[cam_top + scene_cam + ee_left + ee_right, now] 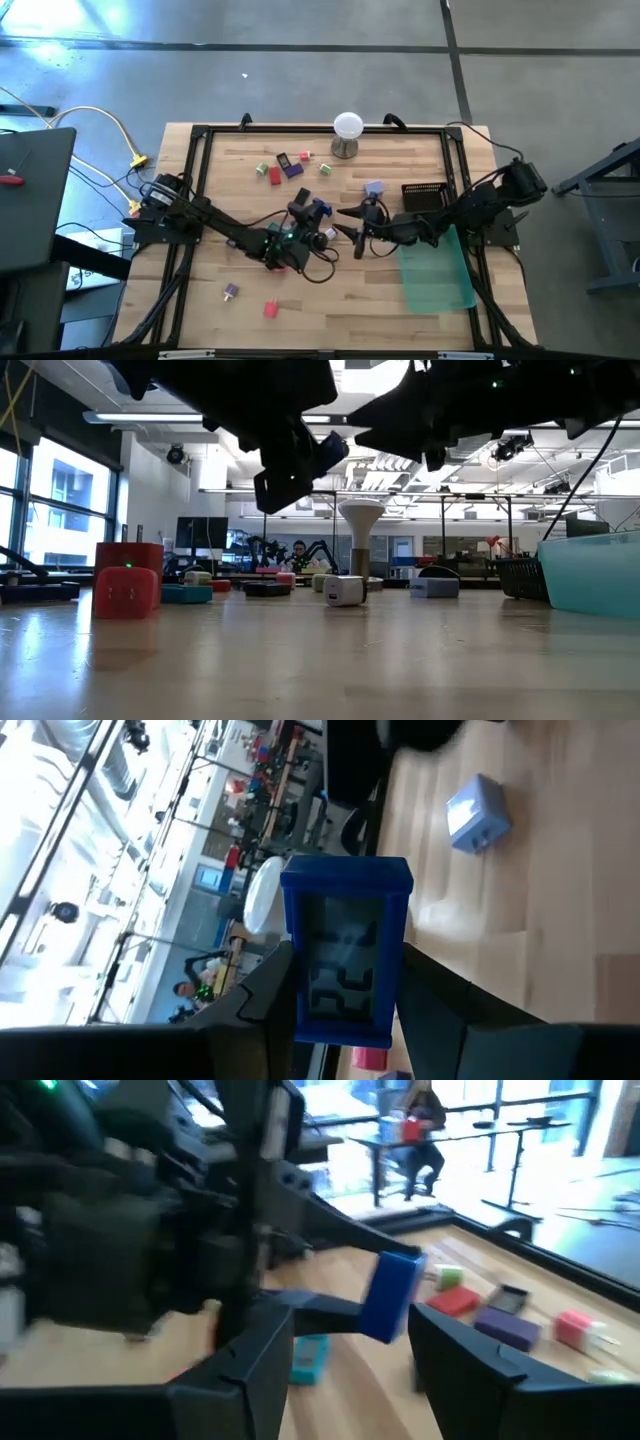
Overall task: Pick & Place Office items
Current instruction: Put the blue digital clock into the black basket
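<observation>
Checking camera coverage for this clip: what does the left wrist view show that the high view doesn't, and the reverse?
Only the left wrist view shows the face of the blue blocky item, with a pale panel and dark markings, clamped between the left gripper's fingers.

Only the high view shows the translucent green tray, the black mesh basket, the loose pieces across the wooden table, and the right gripper facing the left one.

Both show the white ball on its metal stand and the lavender block.

Light wooden table (330, 290) carrying scattered small office items (281, 166), a green tray (437, 270), a black basket (423, 196), and a white ball on a stand (347, 134).
</observation>
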